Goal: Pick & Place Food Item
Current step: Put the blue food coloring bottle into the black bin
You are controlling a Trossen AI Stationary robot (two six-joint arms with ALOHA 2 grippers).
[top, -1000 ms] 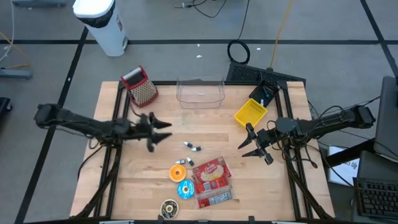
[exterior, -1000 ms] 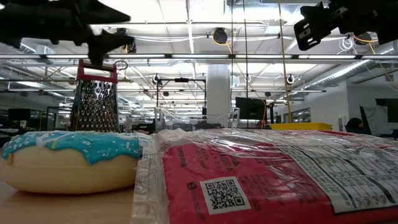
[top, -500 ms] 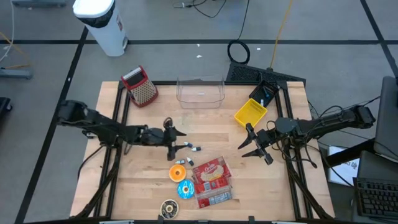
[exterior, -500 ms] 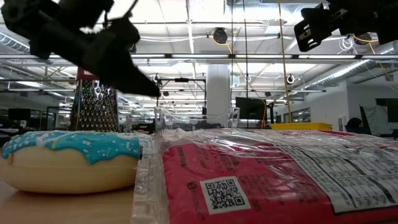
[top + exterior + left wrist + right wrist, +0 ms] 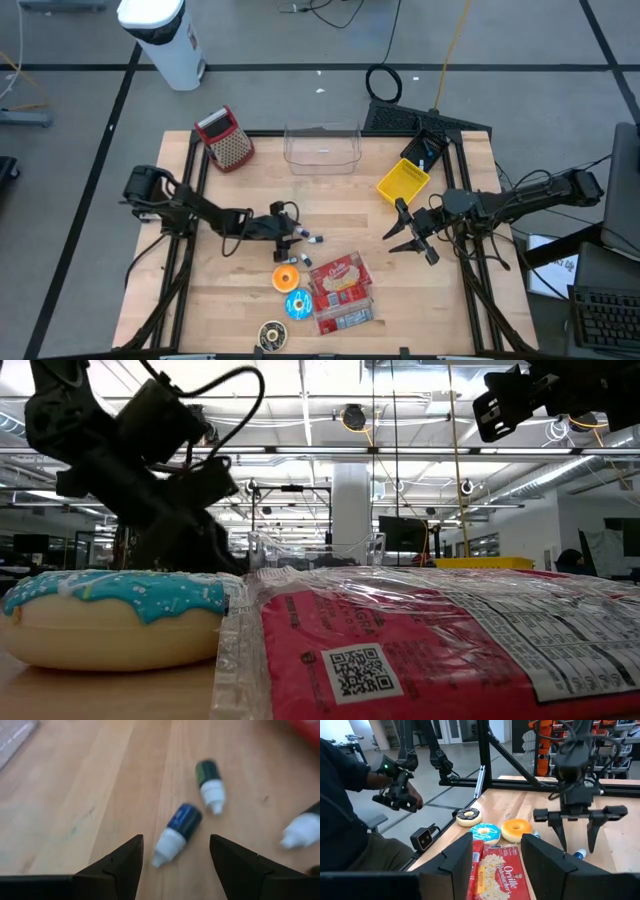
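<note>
Three doughnuts lie near the table's front: orange (image 5: pixel 286 277), blue-iced (image 5: pixel 298 303) and chocolate (image 5: pixel 271 335). Beside them lies a red popcorn packet (image 5: pixel 342 290). My left gripper (image 5: pixel 293 230) is open, slanting down over several small dropper bottles. In the left wrist view its fingertips stand on either side of a blue bottle with a white cap (image 5: pixel 177 832), apart from it. A green bottle (image 5: pixel 210 780) lies just beyond. My right gripper (image 5: pixel 395 225) waits open and level above the table's right side.
A clear tub (image 5: pixel 322 147) stands at the far edge, a red-topped grater (image 5: pixel 227 138) at the far left and a yellow bin (image 5: pixel 402 182) at the far right. A person (image 5: pixel 350 805) with a controller sits beyond the table's near edge.
My left gripper has swung toward the table's right edge and down, tipping from nearly level to slanting downward. It has come from the left side to just above the small bottles at the middle. My right arm has kept still.
</note>
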